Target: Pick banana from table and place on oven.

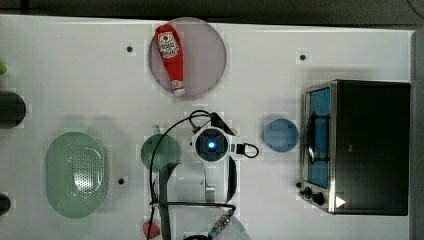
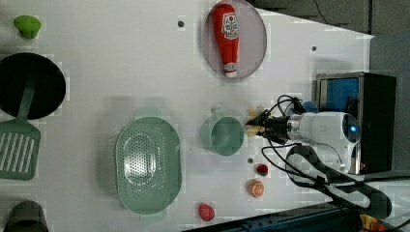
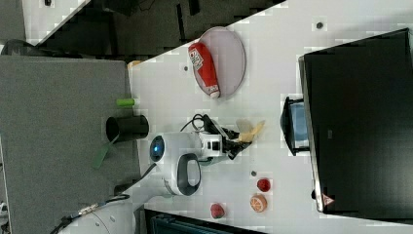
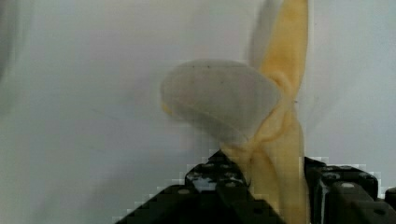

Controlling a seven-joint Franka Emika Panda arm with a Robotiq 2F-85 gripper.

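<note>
Status: pick done, place outstanding. Banana (image 4: 275, 121) pinched between the fingers (image 4: 224, 182) of the gripper (image 3: 237, 141), peel lobes splayed beyond the tips; appears lifted off the white counter (image 1: 75, 75), though height above it cannot be told. Location: between green cup (image 2: 223, 136) and blue bowl (image 1: 281, 135), well apart from oven (image 1: 375, 145). Oven's black top bare. Remaining: carry toward the top view's right, rise above the oven top, set down, release.

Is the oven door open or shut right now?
Shut. In the top view the oven has its blue glass door flat in the silver frame, handle against it. The gripper holds the banana, none of it on the oven.
</note>
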